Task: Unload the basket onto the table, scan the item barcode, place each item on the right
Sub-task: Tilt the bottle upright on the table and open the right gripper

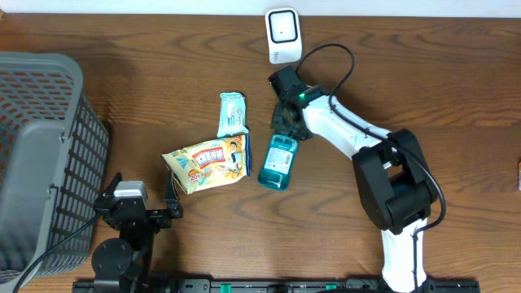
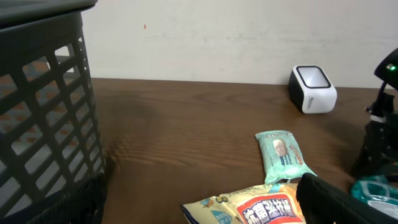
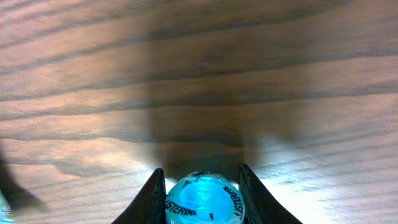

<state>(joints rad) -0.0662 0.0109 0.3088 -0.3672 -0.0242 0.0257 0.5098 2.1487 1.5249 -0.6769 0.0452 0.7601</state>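
A teal mouthwash bottle (image 1: 277,161) lies on the wooden table, its cap pointing toward the far edge. My right gripper (image 1: 285,126) reaches down over that cap end. In the right wrist view the blue cap (image 3: 202,200) fills the space between the two black fingers (image 3: 153,200), which press against its sides, so the right gripper (image 3: 202,193) is shut on it. The white barcode scanner (image 1: 282,34) stands at the far edge just beyond. My left gripper (image 1: 140,203) rests open near the front edge with nothing between its fingers (image 2: 339,199).
A yellow snack bag (image 1: 207,164) lies left of the bottle, and a pale green wipes pack (image 1: 233,114) lies behind it. A dark grey mesh basket (image 1: 41,155) fills the left side, close beside the left arm. The scanner (image 2: 313,88) also shows in the left wrist view.
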